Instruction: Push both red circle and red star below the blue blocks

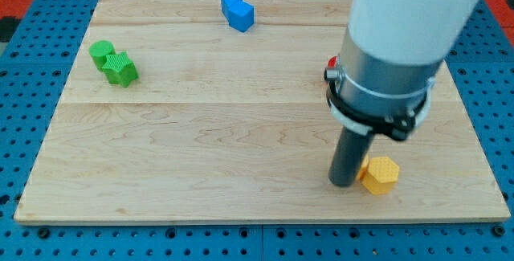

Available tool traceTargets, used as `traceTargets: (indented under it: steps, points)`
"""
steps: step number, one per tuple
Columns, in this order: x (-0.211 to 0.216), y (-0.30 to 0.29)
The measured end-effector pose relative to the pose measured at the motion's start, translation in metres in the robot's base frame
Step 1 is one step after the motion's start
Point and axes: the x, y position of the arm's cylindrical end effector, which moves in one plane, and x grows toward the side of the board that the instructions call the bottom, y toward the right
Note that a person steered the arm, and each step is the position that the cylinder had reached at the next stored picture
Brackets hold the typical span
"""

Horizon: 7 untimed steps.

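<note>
My tip (344, 183) rests on the board at the view's lower right, just left of a yellow hexagon block (380, 174). Two blue blocks (238, 12) sit together near the view's top edge, left of centre. A sliver of a red block (329, 73) shows at the left edge of the arm's body; its shape cannot be made out. The arm hides the rest of it and the board behind it. No other red block can be clearly seen.
A green circle (101, 50) and a second green block (121, 70) touch each other at the view's left. The wooden board (201, 140) lies on a blue perforated table (24, 132).
</note>
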Motion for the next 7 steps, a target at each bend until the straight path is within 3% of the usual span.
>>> traceTargets:
  steps: [1,3,6,7]
  points:
    - [-0.066,-0.013]
    - [-0.079,0.065]
    - [-0.135,0.058]
    - [-0.124,0.103]
